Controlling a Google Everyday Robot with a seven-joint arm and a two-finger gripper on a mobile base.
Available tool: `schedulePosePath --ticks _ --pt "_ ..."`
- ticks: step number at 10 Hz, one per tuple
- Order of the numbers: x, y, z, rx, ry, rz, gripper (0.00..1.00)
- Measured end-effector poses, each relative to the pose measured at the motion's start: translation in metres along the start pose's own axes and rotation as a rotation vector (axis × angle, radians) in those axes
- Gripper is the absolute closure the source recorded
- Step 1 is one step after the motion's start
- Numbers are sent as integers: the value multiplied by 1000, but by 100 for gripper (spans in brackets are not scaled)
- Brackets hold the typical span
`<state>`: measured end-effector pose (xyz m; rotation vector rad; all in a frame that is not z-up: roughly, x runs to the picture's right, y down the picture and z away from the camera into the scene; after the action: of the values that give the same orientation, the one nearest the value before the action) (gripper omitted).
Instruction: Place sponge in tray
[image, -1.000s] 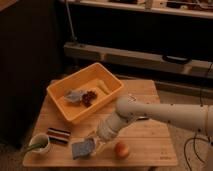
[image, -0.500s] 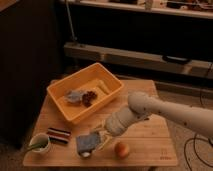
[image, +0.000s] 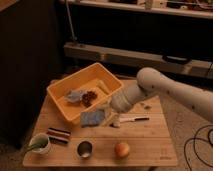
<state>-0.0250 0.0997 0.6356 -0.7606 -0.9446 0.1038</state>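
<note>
Since the earlier frame, sponge (image: 92, 118) and end effector (image: 106, 118) have lifted off the near worktop (image: 150, 141). We log the sponge clamped, hanging left of the fingers, just outside the tray's (image: 57, 103) near wall, so the tray interior lies far-left.

The gripper (image: 106, 118) holds the sponge (image: 91, 119); both just beside the tray (image: 60, 106).

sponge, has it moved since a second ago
Yes. The sponge, held in the gripper, has risen from the table's near edge toward the tray, now beside its front wall.
</note>
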Motion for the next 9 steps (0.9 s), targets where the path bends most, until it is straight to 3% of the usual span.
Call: schedulePosePath --ticks 2,5,7,9 --pt "-22 -54 1 28 8 35 100" --pt "-53 -122 19 66 33 95 100" --pt "-60 -163 37 71 50 130 100" --pt "-46 -178 50 56 68 149 100"
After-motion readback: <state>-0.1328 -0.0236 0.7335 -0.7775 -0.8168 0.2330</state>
